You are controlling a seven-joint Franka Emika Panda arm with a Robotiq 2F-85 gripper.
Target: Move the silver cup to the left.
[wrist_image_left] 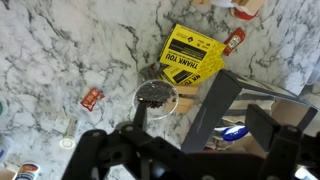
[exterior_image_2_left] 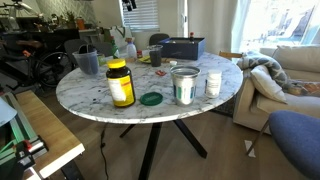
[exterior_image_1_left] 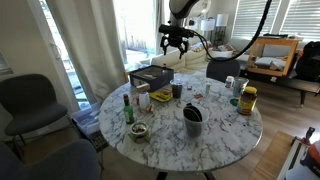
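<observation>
Wrist view: dark, blurred fingers point(wrist_image_left: 110, 150) along bottom edge. Gripper point(exterior_image_1_left: 175, 44) spread wide, empty, well apart from silver cup point(exterior_image_2_left: 185, 85).

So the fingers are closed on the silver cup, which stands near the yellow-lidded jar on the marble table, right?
Not closed on it. An exterior view shows the fingers open and empty, hanging in the air well above the tabletop. The silver cup stands free, near the yellow-lidded jar on the marble table.
</observation>
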